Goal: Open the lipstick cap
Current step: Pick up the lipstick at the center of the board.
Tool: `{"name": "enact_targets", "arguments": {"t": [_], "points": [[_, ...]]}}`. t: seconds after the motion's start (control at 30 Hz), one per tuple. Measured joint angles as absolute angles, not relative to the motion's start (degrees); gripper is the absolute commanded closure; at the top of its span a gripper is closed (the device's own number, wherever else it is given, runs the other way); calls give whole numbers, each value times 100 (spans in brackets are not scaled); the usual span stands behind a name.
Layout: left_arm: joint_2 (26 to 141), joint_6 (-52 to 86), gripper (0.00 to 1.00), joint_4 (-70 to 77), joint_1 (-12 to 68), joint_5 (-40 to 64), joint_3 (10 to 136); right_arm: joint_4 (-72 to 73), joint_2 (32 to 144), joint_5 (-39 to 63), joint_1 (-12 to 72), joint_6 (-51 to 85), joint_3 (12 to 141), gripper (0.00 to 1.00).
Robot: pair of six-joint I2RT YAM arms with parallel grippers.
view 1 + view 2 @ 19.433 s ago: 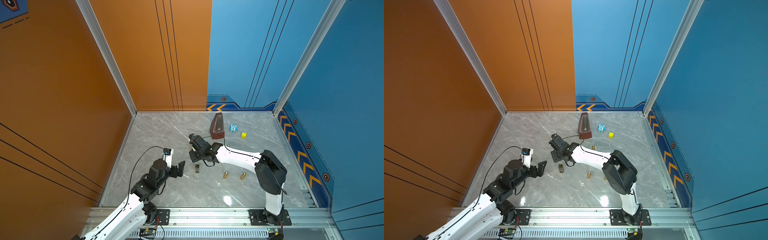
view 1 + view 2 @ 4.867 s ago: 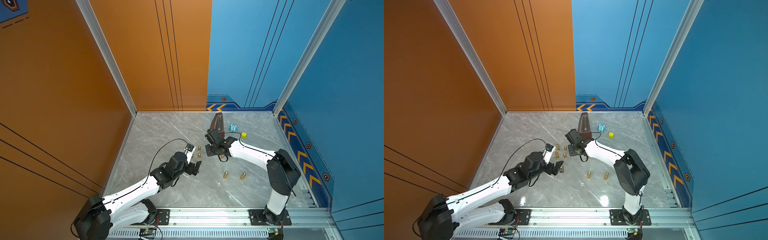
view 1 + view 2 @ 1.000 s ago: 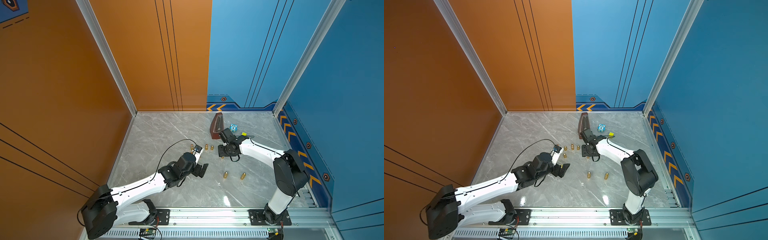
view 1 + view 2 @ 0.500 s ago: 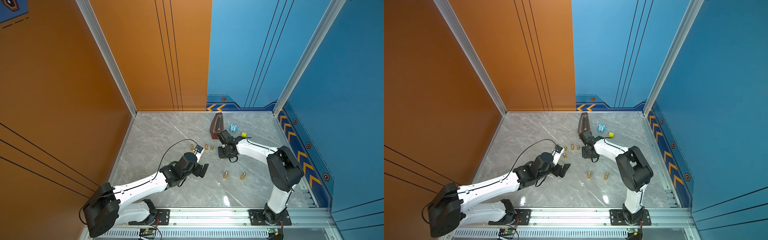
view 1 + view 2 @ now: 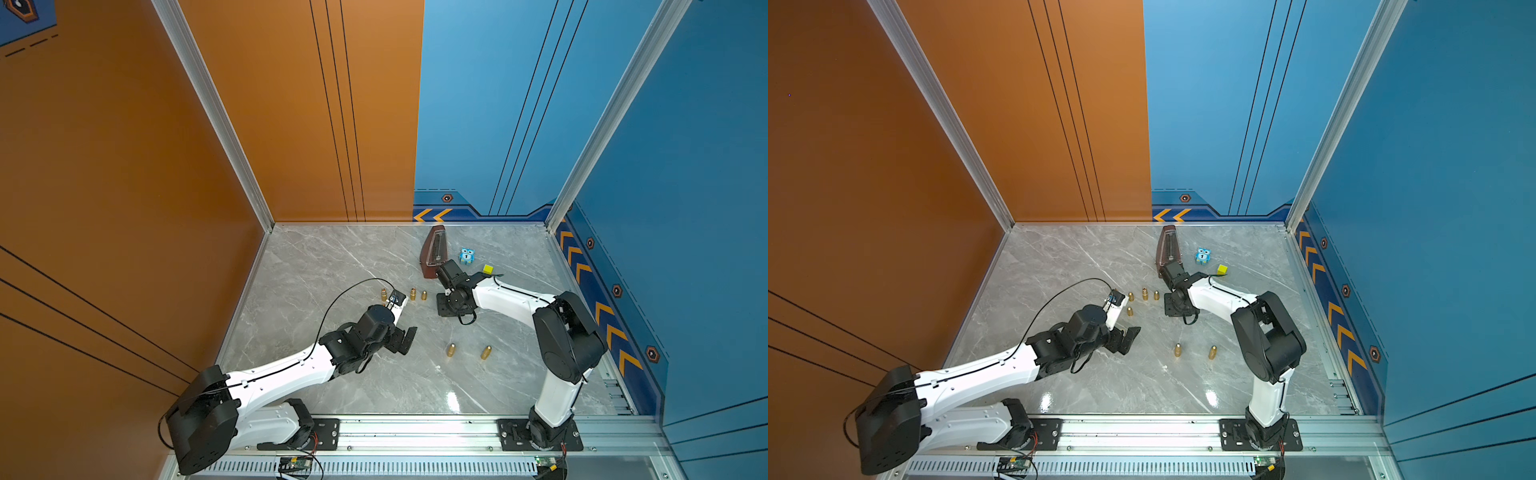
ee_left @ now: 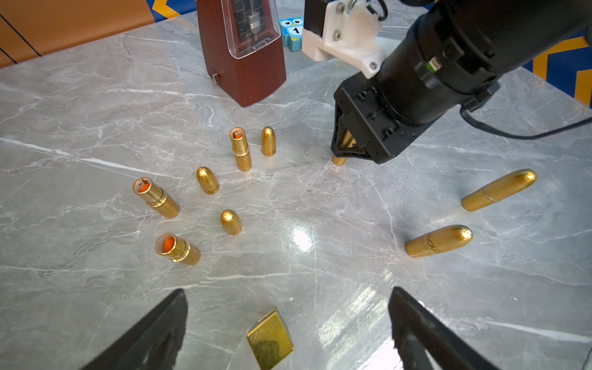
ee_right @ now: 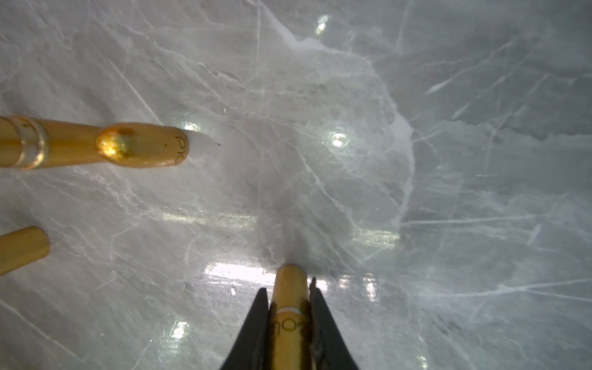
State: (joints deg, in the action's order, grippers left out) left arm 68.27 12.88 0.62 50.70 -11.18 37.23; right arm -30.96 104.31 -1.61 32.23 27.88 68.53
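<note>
A gold lipstick (image 7: 290, 285) stands upright on the marble table. My right gripper (image 7: 288, 290) is shut on it from above, its jaws pinching around the cap seam. In the left wrist view only its foot (image 6: 339, 160) shows below the right gripper (image 6: 347, 150). In both top views the right gripper (image 5: 451, 307) (image 5: 1177, 309) points down near the metronome. My left gripper (image 6: 288, 320) hangs open with nothing held, over a square gold piece (image 6: 270, 338) on the table. It sits left of centre in both top views (image 5: 405, 338) (image 5: 1125, 338).
Three uncapped lipstick bases (image 6: 241, 149) (image 6: 157, 198) (image 6: 177, 249) and three loose caps (image 6: 268, 141) (image 6: 207, 180) (image 6: 231, 221) stand between the arms. Two capped lipsticks (image 6: 498, 189) (image 6: 439, 241) stand toward the front. A metronome (image 5: 434, 251), an owl toy (image 5: 466, 255) and a yellow cube (image 5: 488, 269) stand behind.
The right gripper's jaws have closed onto the upright lipstick. The left arm has stayed almost still with its gripper open.
</note>
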Motion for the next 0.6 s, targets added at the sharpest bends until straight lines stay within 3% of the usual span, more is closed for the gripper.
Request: {"name": "enact_targets", "arguments": {"t": [0.2, 0.6], "points": [[6755, 1114, 2, 62, 5070, -1116, 3721, -3249, 9920, 368, 3223, 2720, 6853, 81], [6514, 497, 2, 290, 4987, -572, 3568, -3826, 9050, 2471, 3229, 2681, 6893, 81]]}}
